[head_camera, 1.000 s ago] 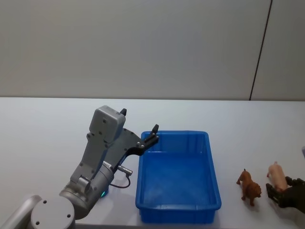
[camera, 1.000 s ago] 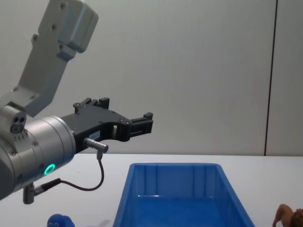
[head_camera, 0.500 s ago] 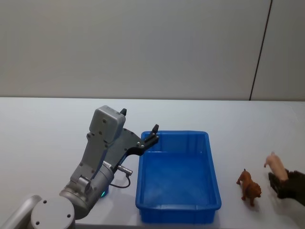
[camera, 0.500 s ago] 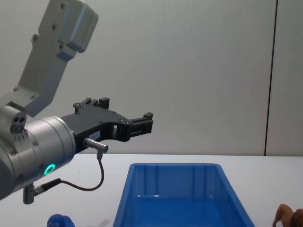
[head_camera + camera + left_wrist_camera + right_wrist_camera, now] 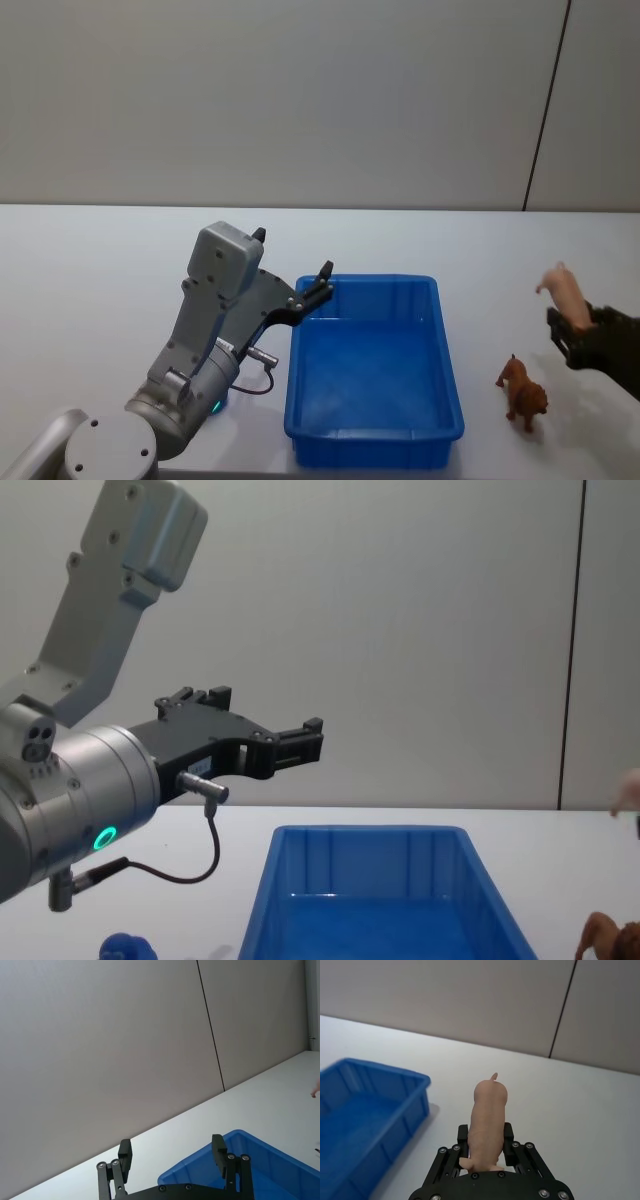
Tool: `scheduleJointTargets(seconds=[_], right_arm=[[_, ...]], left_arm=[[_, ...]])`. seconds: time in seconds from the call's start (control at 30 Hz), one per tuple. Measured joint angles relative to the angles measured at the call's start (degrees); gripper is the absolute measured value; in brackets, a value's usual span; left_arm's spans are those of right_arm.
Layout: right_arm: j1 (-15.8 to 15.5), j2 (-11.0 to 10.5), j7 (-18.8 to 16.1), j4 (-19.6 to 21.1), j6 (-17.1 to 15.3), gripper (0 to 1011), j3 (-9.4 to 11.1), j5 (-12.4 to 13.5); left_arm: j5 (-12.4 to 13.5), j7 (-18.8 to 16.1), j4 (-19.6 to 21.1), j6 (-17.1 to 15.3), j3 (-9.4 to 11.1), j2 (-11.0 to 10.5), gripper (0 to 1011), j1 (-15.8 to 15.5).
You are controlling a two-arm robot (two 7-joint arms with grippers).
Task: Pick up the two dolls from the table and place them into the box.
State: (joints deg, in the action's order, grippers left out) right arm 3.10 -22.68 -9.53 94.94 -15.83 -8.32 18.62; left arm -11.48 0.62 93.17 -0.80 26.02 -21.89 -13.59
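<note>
— What is your right gripper (image 5: pixel 485 1134) holding?
— It's clamped on the pink pig doll (image 5: pixel 488 1110), up in the air to the right of the blue bin (image 5: pixel 370 452).
— And the rest?
— Your brown dog doll (image 5: pixel 524 393) stands on the table (image 5: pixel 100 290) just beside the bin's right wall. Your left gripper (image 5: pixel 171 1146) hovers above the far left corner, fingers spread.

The head camera looks down on the table (image 5: pixel 90 270), the chest camera level across it, both wrist cameras forward; all share the box (image 5: pixel 370 375).
</note>
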Motion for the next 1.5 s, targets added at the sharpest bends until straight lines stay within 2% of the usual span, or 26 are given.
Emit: scheduleJointTargets(seconds=[0.27,0.6,0.77,0.87,1.17,1.33,1.5], right_arm=[[1.1,1.3,-2.6,2.6,0.0,364,-1.3,-0.3],[3.0,4.7,-6.9,4.9,-3.2,363,-5.1,-4.2],[3.4,6.1,-7.6,5.5,-5.0,364,-6.7,-5.8],[3.6,6.8,-7.8,5.8,-5.9,402,-7.6,-6.7],[3.9,8.2,-7.8,5.9,-7.2,695,-9.2,-8.6],[3.9,8.1,-7.4,5.7,-6.6,836,-9.1,-8.8],[3.5,6.9,-6.9,5.6,-5.2,974,-8.1,-8.1]], left_arm=[[0.0,0.0,0.0,0.0,0.0,0.0,1001,0.0],[0.0,0.0,0.0,0.0,0.0,0.0,1001,0.0],[0.0,0.0,0.0,0.0,0.0,0.0,1001,0.0],[0.0,0.0,0.0,0.0,0.0,0.0,1001,0.0],[0.0,0.0,0.0,0.0,0.0,0.0,1001,0.0],[0.0,0.0,0.0,0.0,0.0,0.0,1001,0.0],[0.0,0.0,0.0,0.0,0.0,0.0,1001,0.0]])
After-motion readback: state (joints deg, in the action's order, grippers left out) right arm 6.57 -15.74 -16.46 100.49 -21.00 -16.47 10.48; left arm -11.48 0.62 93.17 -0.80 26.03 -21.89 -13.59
